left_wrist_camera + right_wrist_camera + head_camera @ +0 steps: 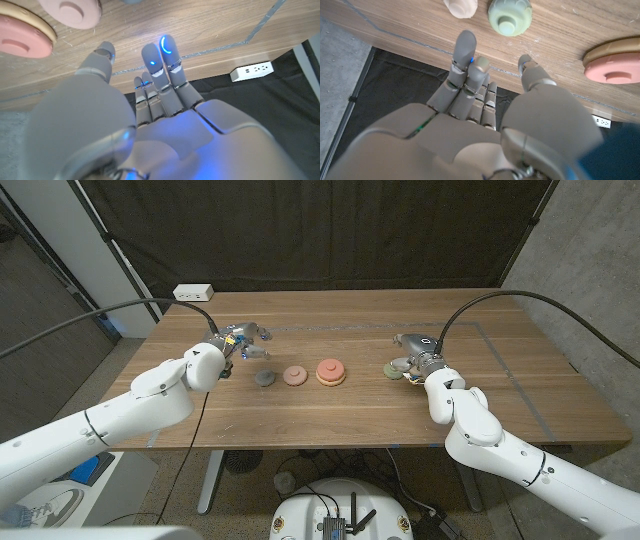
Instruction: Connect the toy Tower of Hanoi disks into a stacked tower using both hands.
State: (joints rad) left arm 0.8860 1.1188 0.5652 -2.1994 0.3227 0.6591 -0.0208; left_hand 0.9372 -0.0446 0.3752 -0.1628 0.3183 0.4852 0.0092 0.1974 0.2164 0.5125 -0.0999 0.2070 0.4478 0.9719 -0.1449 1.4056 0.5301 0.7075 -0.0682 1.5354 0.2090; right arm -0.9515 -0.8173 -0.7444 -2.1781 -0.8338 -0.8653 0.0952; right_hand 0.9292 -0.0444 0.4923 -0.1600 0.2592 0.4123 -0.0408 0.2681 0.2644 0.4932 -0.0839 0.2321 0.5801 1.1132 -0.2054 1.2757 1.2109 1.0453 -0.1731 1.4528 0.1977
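Disks lie in a rough row across the middle of the desk [330,415], running left to right between the two hands. None is lifted.

Left hand [243,340]: holds nothing, fingers apart and reaching forward, standing over the desk. Grey disk [264,378] sits just inboard of it and slightly nearer the robot; pink disk [294,375] is next along.

Right hand [415,352]: also holds nothing, fingers extended and loosely apart. Green disk [394,370] lies just beside its fingertips, a small beige disk [461,7] close by on the far side.

Centre: a coral disk on a tan disk [331,372], already paired, about midway between the hands. Judged the natural base.

Orientation: every disk lies flat, peg up; round, so no long axis to align. Stacking axis is vertical.

Judgement: each hand is nearest its own pair. The move turns on carrying inward toward the centre stack.
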